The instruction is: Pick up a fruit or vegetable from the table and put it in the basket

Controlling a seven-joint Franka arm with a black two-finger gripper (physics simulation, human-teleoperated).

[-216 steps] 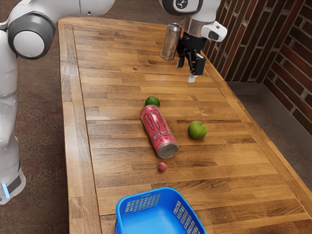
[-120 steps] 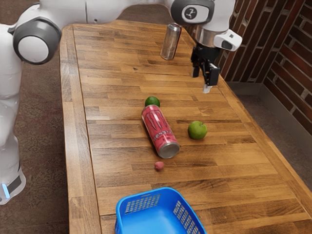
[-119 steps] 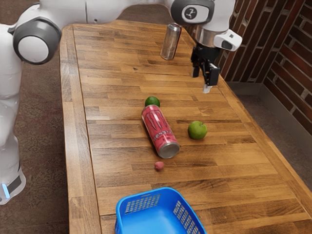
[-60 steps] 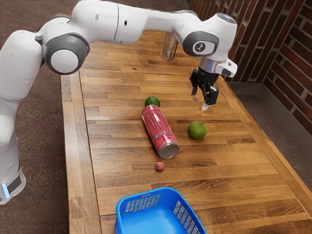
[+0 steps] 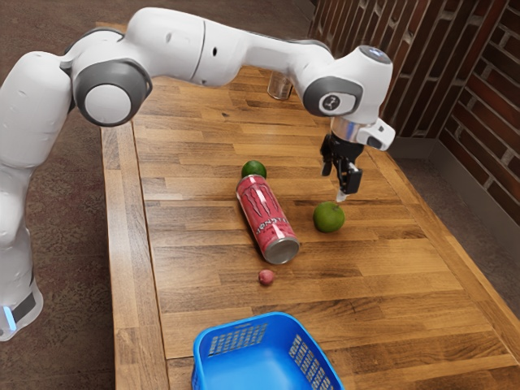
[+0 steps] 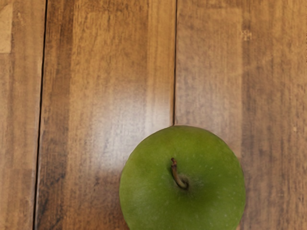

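Black fingers spread apart, my gripper (image 5: 335, 184) hangs open just above and behind the green apple (image 5: 329, 218) in the exterior view, with nothing held. From the wrist view, the apple (image 6: 183, 179) is seen from above with its brown stem up, close under my hand. A dark green round fruit (image 5: 254, 169) lies by the far end of the pink can. The small reddish fruit (image 5: 266, 277) rests between that can and the blue basket (image 5: 208, 341). What is visible of the basket's inside holds nothing.
A pink drink can (image 5: 266, 219) lies on its side left of the apple in the exterior view. Behind my arm stands a silver can (image 5: 279, 86), partly hidden. A brick wall (image 5: 479, 89) rises beyond the table's edge at the exterior view's right.
My gripper has come from near the silver can toward the apple, ending low over it. The pink can and small reddish fruit shifted slightly early on; the apple stayed put.
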